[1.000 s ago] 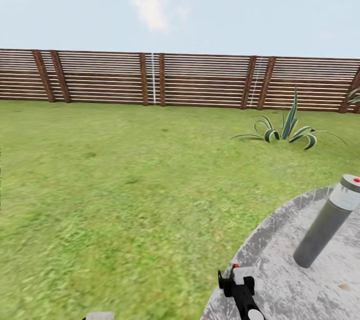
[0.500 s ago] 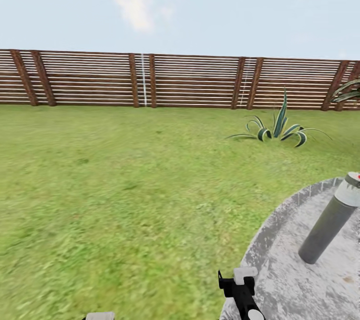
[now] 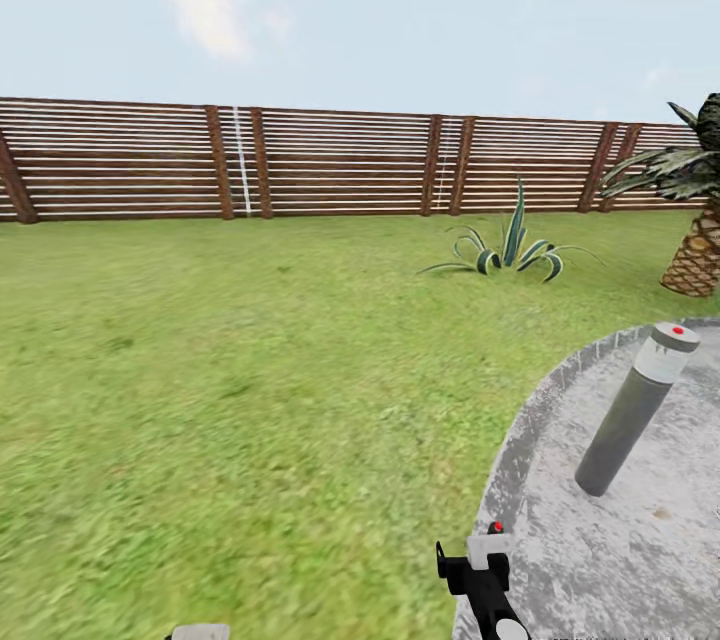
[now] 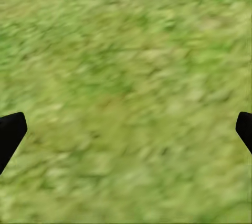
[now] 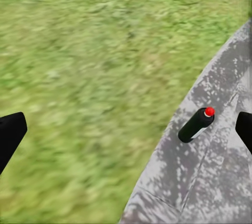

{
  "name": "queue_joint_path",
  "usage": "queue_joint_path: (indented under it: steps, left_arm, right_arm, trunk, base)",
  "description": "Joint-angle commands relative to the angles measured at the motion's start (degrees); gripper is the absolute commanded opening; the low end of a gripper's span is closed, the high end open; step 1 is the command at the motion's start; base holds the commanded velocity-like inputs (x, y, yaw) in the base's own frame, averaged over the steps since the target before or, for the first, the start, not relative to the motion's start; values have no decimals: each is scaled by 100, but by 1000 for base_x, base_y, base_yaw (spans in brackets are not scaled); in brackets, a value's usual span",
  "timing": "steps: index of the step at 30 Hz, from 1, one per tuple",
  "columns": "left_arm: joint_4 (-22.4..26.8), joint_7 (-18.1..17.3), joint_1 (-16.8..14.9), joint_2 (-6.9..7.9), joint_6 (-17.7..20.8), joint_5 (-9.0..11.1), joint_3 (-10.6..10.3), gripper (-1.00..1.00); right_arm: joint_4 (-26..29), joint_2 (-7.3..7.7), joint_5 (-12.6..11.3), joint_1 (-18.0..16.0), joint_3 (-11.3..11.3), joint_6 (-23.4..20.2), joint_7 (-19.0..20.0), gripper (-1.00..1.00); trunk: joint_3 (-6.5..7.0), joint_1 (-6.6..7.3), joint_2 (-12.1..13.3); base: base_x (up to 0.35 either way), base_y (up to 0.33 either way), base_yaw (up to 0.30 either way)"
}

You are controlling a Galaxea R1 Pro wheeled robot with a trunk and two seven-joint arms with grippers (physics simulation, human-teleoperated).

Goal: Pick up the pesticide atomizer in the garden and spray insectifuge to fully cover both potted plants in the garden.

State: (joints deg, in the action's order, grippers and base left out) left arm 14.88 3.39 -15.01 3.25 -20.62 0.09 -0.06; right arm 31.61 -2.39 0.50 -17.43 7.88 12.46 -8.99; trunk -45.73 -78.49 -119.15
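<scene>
View has swung right: fence (image 3: 330, 165) and agave (image 3: 510, 250) slid left, a palm (image 3: 700, 220) came in. Both grippers, left (image 4: 126, 129) and right (image 5: 126, 129), are spread open and empty. The atomizer stands on the paving by the right gripper, but no potted plants here; keep turning slowly, scanning the patio (image 3: 600, 560) beyond the lamp (image 3: 630, 410).

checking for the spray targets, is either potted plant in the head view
No, the lawn holds just a spiky agave and a palm, and a grey bollard lamp stands on the paving.
</scene>
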Motion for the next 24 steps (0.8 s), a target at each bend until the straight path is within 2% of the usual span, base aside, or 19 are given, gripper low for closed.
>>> queue_joint_path:
  steps: [1,15,24]
  left_arm:
    - [-3,13,-2,0,-17,0,-2,100]
    - [-3,13,-2,0,-20,0,-3,100]
    - [-3,13,-2,0,-19,0,-8,100]
  right_arm:
    - [-6,2,4,-6,30,11,-50,100]
    - [-6,2,5,-6,30,11,-50,100]
    - [-6,2,5,-6,31,11,-50,100]
  trunk:
    - [-5,0,-2]
    - [-5,0,-2]
    - [-5,0,-2]
  base:
    - [138,333,-300]
    - [123,266,-300]
    - [49,74,-300]
